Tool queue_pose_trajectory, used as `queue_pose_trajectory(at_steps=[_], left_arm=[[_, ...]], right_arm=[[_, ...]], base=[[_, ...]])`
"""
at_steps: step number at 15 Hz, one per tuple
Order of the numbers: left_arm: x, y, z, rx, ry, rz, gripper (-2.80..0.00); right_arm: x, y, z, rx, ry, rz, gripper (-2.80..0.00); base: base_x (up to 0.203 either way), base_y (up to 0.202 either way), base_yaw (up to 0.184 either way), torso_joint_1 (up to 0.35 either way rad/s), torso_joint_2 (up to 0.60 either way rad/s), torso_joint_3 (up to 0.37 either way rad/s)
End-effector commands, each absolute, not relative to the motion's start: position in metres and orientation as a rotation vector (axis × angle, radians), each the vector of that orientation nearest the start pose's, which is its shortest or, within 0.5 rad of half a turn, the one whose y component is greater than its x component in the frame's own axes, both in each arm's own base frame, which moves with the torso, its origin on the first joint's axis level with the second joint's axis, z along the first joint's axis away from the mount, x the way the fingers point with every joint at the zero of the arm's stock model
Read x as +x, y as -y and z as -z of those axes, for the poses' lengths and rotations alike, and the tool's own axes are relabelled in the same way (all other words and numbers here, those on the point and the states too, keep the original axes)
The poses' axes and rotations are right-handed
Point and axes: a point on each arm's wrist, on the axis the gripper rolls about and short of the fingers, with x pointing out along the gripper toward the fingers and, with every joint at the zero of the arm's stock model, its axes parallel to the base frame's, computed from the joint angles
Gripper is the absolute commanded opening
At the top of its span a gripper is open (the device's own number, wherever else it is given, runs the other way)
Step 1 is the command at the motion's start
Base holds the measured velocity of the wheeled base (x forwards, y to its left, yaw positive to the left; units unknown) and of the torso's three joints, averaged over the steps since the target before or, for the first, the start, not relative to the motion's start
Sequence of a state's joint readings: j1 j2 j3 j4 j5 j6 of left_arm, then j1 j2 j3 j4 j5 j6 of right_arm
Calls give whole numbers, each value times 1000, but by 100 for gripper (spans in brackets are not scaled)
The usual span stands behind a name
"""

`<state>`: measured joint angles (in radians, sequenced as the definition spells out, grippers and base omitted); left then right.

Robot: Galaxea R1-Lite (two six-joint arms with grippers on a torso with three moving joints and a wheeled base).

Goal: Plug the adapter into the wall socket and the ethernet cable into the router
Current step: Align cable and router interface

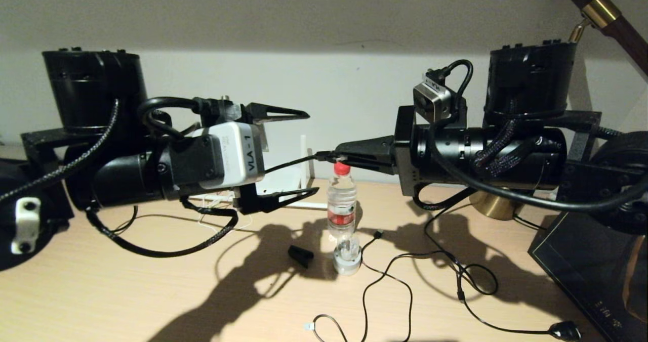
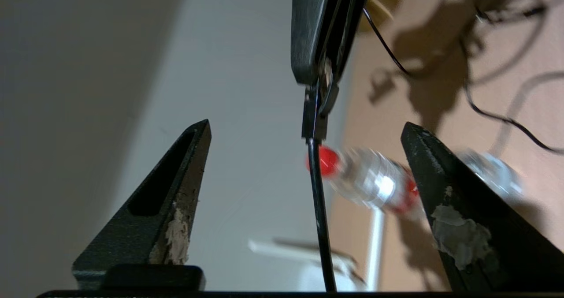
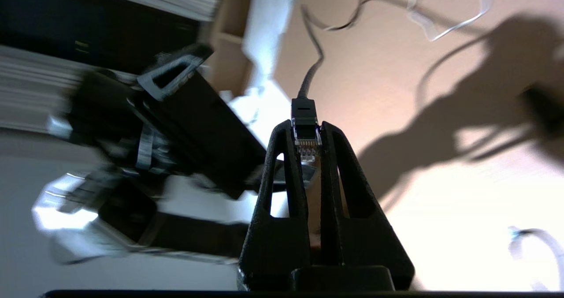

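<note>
**Inspector A:** While both arms are held level above the desk (image 1: 101, 291), the right gripper (image 3: 307, 148) is clamped on the ethernet cable (image 3: 304, 113), its connector pinched between the fingertips with the clear tip pointing back toward the wrist. The cord runs forward from the tips, away from the gripper.

**Inspector B:** And the left gripper (image 1: 304, 152)?

**Inspector A:** Its jaws stand wide apart, holding nothing. It faces the right gripper tip to tip; in the left wrist view the black cable (image 2: 319, 201) passes between the spread fingers (image 2: 176, 192) without touching either.

**Inspector B:** The router?

**Inspector A:** A white body with an upright antenna (image 1: 304, 160) sits beyond the left gripper's tips, against the wall; its ports are not discernible.

**Inspector B:** Anything else?

**Inspector A:** A water bottle (image 1: 341, 200) with a red cap stands just below the right gripper's fingertips. Thin black cords (image 1: 405, 276) lie on the desk beneath the right arm.
</note>
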<state>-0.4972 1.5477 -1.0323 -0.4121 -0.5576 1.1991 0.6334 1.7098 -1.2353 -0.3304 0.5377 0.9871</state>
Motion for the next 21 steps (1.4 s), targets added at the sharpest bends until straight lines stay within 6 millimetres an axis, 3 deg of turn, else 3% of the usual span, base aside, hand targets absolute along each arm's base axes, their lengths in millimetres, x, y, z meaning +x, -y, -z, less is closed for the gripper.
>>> queue_pose_trajectory(at_steps=[1,6,9,12,21], left_arm=[[246,147,-269,1070,681,973,0],[261,159,-268,1056,807,1005,0],[266,176,-282,1047,930,990,0],[266,179,-290,1051,990,985,0],[276,210,-292,1034,1069,1010,0]], right_arm=[[263,-187,-290,991,-769,-1029,-280],[281,-143,-317,1178,-920,-1100,-280],[281,-143,-315,1174,-968,-1125,-280],[280,-143,-315,1176,-995,-1130,-280],[278,-143,-317,1214,-1070,-1120,-280]], base=[[0,0,0,0,0,0],[0,0,0,0,0,0],[0,0,0,0,0,0],[0,0,0,0,0,0],[0,0,0,0,0,0]])
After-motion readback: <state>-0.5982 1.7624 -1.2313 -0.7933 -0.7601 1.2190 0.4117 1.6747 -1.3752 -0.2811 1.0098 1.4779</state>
